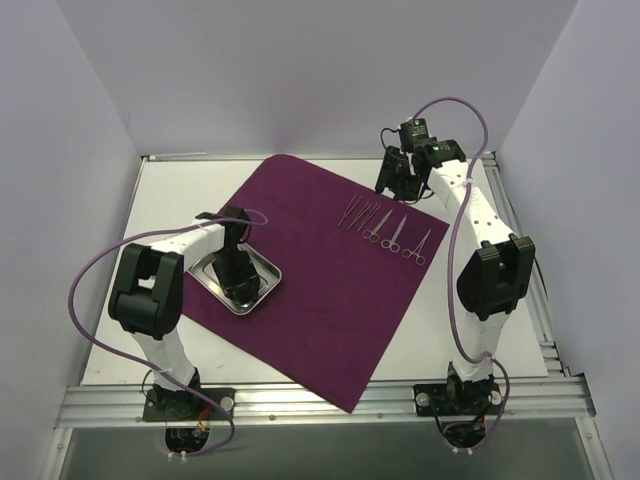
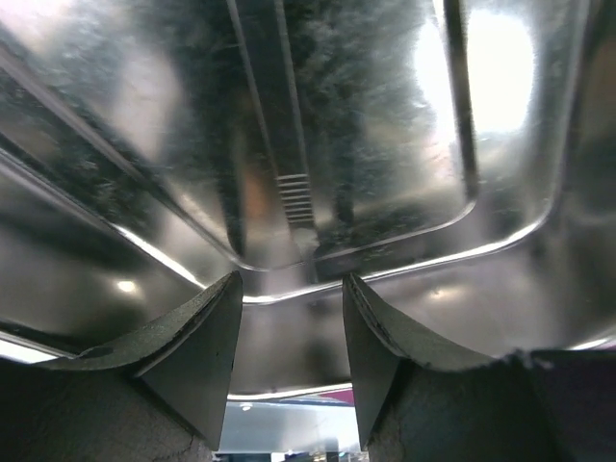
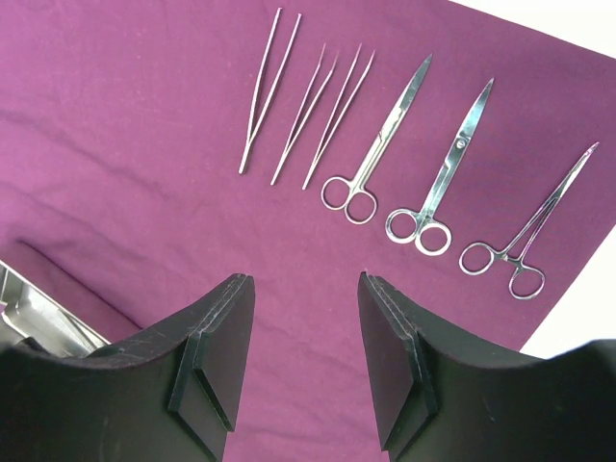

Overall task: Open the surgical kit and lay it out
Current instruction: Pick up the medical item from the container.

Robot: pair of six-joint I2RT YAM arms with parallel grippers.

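Note:
The dark purple cloth (image 1: 330, 290) lies spread flat on the table. The steel tray (image 1: 262, 291) sits on its left part. My left gripper (image 1: 237, 266) reaches down into the tray, open. In the left wrist view its fingers (image 2: 207, 337) frame the tray's shiny floor (image 2: 385, 115), with nothing between them. A thin metal instrument with a ridged grip (image 2: 294, 183) lies just ahead. Several instruments (image 1: 385, 228) lie in a row on the cloth: tweezers (image 3: 269, 91), scissors (image 3: 380, 144) and ring-handled forceps (image 3: 539, 221). My right gripper (image 3: 303, 279) hovers open and empty above the cloth (image 3: 125, 144).
The right gripper (image 1: 393, 183) hangs over the cloth's far right edge. A corner of the tray (image 3: 43, 318) shows at the left of the right wrist view. White walls enclose the table on three sides. A metal rail (image 1: 320, 400) runs along the near edge.

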